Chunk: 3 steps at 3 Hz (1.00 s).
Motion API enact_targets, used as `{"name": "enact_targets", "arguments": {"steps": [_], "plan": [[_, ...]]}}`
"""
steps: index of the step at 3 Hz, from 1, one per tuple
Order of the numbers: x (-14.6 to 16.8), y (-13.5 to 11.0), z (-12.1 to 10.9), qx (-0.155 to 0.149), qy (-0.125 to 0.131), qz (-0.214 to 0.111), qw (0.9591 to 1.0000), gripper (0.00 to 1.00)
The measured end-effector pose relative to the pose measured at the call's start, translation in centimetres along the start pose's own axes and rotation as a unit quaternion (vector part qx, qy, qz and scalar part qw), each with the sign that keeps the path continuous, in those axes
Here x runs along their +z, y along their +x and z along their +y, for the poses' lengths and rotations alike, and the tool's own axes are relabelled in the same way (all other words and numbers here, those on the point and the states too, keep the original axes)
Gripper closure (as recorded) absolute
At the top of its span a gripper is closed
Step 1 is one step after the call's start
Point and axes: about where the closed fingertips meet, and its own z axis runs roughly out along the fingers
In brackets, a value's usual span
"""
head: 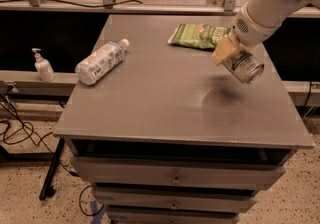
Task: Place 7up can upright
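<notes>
The 7up can, silver with green print and a shiny end facing me, hangs tilted on its side above the right part of the grey cabinet top. Its shadow lies on the surface below it. My gripper reaches down from the white arm at the upper right and is shut on the can, with one tan finger showing on the can's left side. The other finger is hidden behind the can.
A clear plastic bottle with a white cap lies on its side at the left of the top. A flat green snack bag lies at the back, just left of the gripper. A soap dispenser stands on a ledge to the left.
</notes>
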Motion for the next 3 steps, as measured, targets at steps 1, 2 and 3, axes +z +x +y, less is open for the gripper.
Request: {"name": "enact_targets", "arguments": {"steps": [1, 2, 3], "plan": [[-4.0, -0.9, -0.5, -0.038, -0.022, -0.076, 0.9961, 1.0], [-6.3, -1.2, -1.0, -0.064, -0.066, -0.17, 0.9812, 1.0], [-8.8, -2.0, -0.8, -0.086, -0.114, -0.27, 0.9524, 1.0]]}}
